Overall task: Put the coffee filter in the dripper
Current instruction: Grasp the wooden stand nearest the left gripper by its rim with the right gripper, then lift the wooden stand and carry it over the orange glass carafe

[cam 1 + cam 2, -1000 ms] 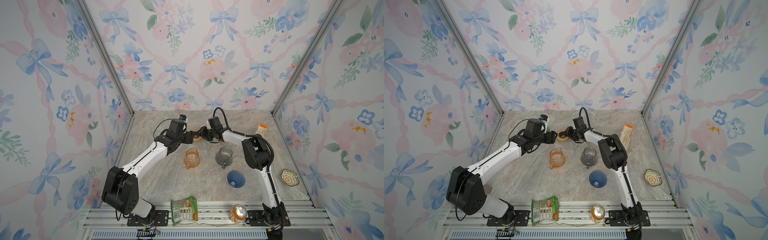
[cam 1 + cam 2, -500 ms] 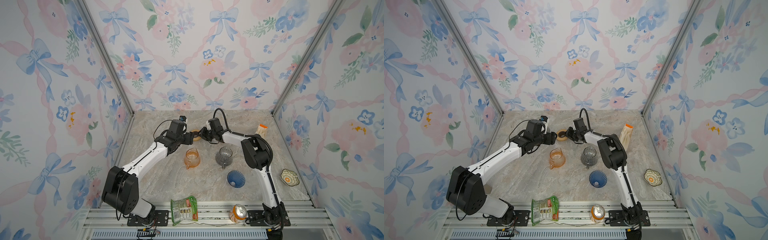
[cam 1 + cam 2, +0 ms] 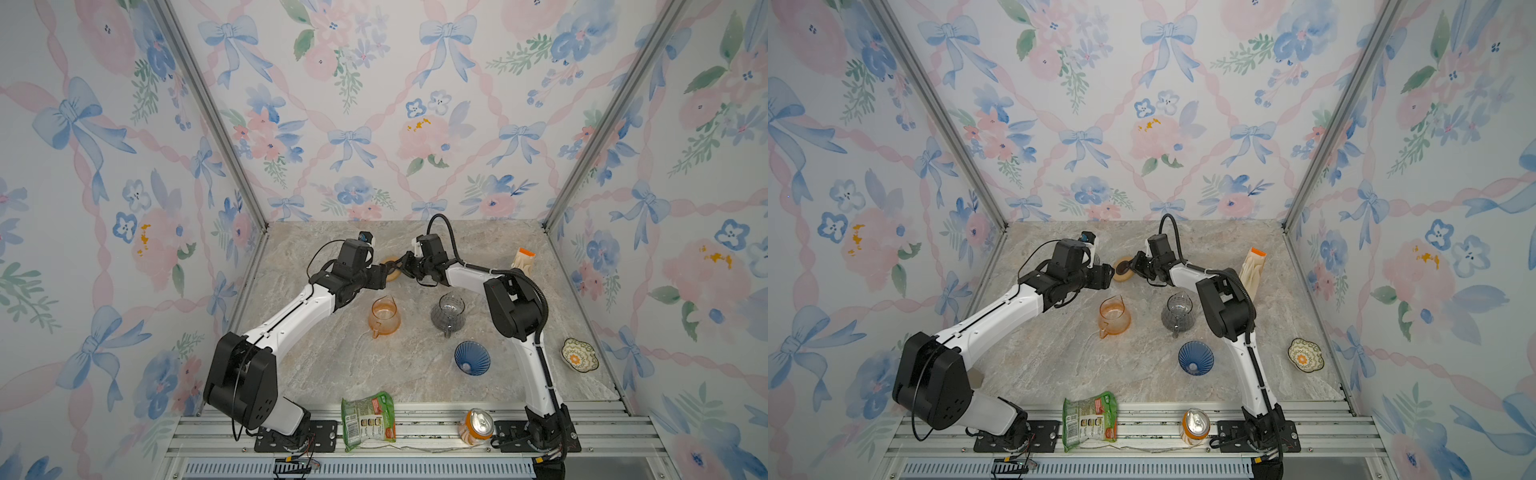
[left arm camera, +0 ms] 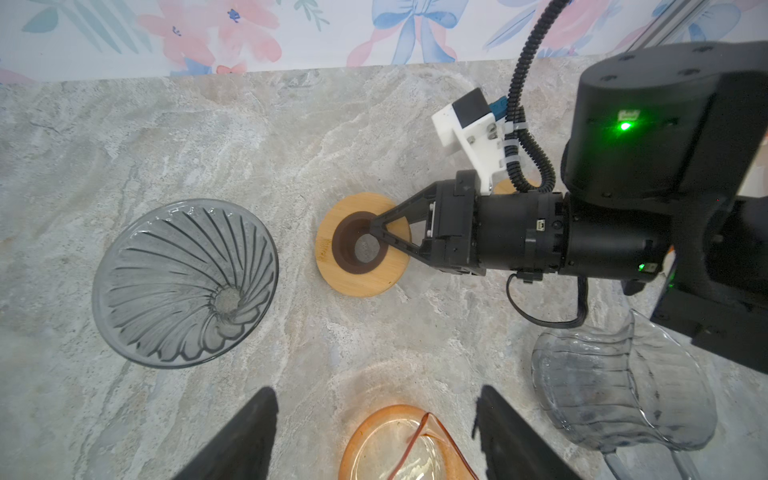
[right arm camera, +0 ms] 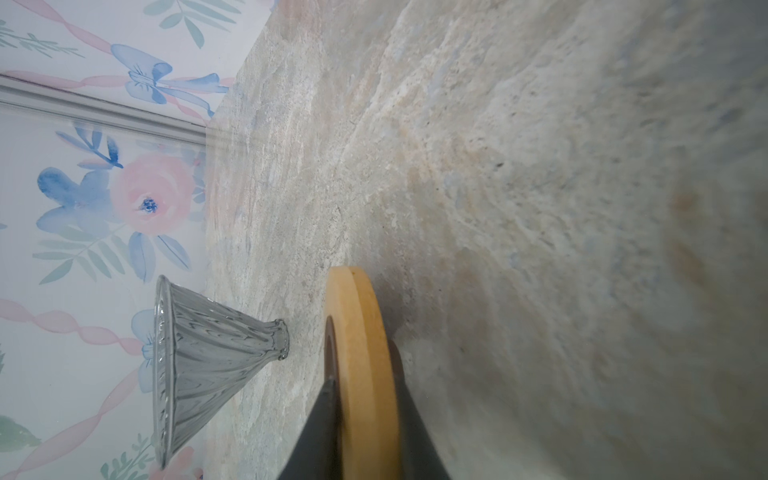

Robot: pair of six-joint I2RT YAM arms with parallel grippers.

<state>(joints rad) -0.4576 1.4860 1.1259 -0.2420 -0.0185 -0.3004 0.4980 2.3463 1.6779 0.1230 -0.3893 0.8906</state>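
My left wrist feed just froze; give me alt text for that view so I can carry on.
The right claw pinches the rim of a wooden ring with a dark centre hole. A grey ribbed glass dripper stands apart beside it, empty. The left claw, open, frames an orange glass pitcher; a grey glass pitcher sits nearby.

Lab test booth w/ alu frame [image 3: 210, 112]

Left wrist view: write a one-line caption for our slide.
Right gripper pinches the wooden ring beside the grey glass dripper on the marble table.
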